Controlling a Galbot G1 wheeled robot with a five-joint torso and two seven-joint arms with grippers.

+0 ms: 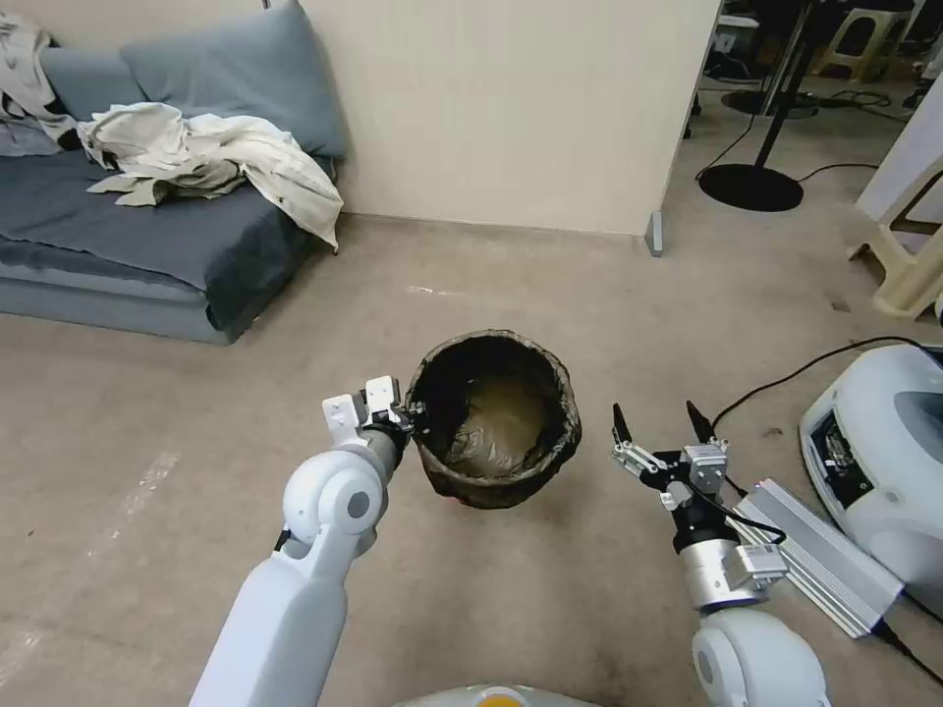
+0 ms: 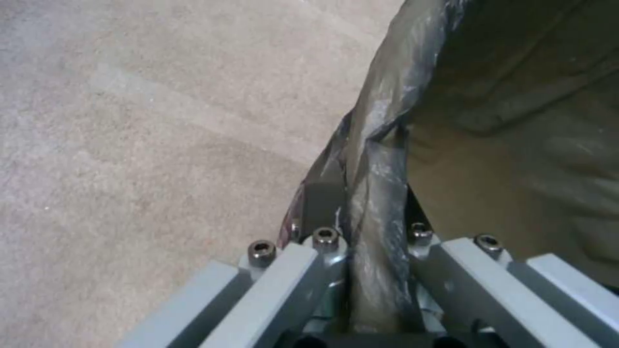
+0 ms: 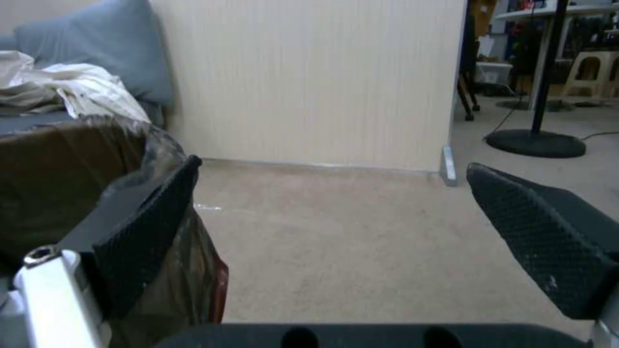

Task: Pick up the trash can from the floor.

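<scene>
The trash can (image 1: 494,420) stands on the floor (image 1: 609,304) in the middle of the head view, its round mouth lined with a crinkled dark bag. My left gripper (image 1: 413,412) is at its left rim, shut on the bag-covered edge; the left wrist view shows the folded rim (image 2: 377,193) pinched between the two fingers. To the can's right my right gripper (image 1: 660,424) hovers open and apart from it, nothing between its black fingertips (image 3: 152,227). The trash can's side (image 3: 71,164) fills the left edge of the right wrist view.
A grey sofa (image 1: 118,245) with crumpled cloths (image 1: 206,162) sits at the back left. A beige partition wall (image 1: 511,108) stands behind the can. A white device (image 1: 884,452), a ribbed metal box (image 1: 815,565) and cables lie at the right. A stand's round base (image 1: 751,187) is at the far right.
</scene>
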